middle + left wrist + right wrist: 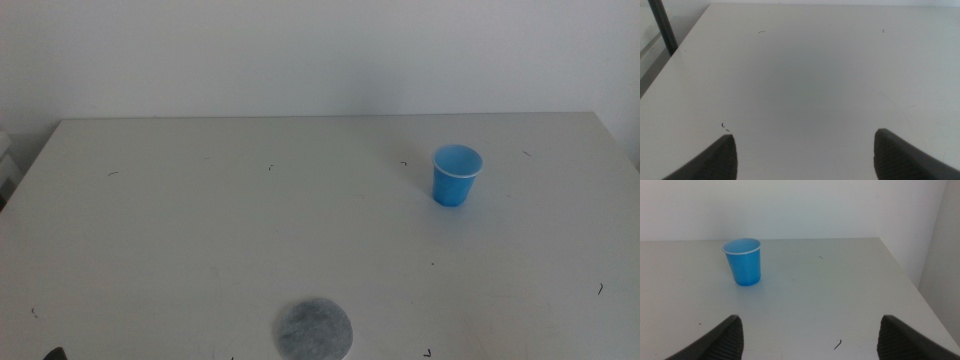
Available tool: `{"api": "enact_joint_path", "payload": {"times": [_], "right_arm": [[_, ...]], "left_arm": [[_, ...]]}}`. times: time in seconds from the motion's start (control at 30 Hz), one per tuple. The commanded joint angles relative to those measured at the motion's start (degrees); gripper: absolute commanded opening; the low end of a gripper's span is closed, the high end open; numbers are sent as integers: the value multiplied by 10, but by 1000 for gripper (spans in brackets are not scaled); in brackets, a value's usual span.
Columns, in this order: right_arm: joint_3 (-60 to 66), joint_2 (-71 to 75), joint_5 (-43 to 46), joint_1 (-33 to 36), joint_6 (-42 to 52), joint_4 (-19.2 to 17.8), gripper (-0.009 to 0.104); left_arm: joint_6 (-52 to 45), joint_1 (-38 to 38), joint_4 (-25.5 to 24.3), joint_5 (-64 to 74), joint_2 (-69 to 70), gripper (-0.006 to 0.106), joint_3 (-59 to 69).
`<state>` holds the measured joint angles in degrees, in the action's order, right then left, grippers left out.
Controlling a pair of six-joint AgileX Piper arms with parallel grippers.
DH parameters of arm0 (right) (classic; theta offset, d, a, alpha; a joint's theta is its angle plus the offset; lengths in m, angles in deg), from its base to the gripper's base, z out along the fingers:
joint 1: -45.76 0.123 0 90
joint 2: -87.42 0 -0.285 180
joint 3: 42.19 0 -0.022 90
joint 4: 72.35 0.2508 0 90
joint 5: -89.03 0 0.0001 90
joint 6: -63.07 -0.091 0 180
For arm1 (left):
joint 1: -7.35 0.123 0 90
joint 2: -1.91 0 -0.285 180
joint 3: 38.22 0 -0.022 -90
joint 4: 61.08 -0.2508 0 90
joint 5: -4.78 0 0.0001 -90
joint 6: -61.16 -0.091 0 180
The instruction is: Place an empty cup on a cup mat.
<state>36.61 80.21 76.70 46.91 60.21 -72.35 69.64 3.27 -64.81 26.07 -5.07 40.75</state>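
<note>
The small blue cup [456, 175] stands upright on the white table, toward the far right. It also shows in the right wrist view [743, 261], upright and empty-looking, well ahead of my right gripper [807, 330], whose jaws stand wide open. The round mottled grey cup mat [314, 329] lies flat at the front edge, near the middle. My left gripper [805, 150] is open over bare table at the left, with neither cup nor mat in its view. Neither arm shows in the middle view, apart from a dark tip at the bottom left corner.
The white table [200, 230] has a few small dark specks. A white wall stands behind it. A dark post [662, 25] stands off the table's left edge. The table's right edge [910, 280] is well to the right of the cup.
</note>
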Motion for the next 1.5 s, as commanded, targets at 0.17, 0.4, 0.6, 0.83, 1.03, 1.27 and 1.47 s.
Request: {"api": "enact_joint_path", "payload": {"times": [0.17,0.4,0.6,0.83,1.03,1.27,1.47], "right_arm": [[-81,-27,43,-4,-2,-7,94],[-187,-159,-25,0,-11,-41,94],[-318,-303,-81,51,-19,-48,94],[-491,-451,-160,113,-63,-42,94],[-637,-584,-258,113,-112,-44,94],[-795,-722,-323,113,-115,-52,94],[-887,-819,-357,110,-129,-51,94]], "left_arm": [[6,1,0,-38,8,105,-3],[6,1,0,-38,8,105,-3],[6,1,0,-38,8,105,-3],[6,1,0,-38,8,105,-3],[6,1,0,-38,8,105,-3],[6,1,0,-38,8,105,-3],[6,1,0,-38,8,105,-3]]}}
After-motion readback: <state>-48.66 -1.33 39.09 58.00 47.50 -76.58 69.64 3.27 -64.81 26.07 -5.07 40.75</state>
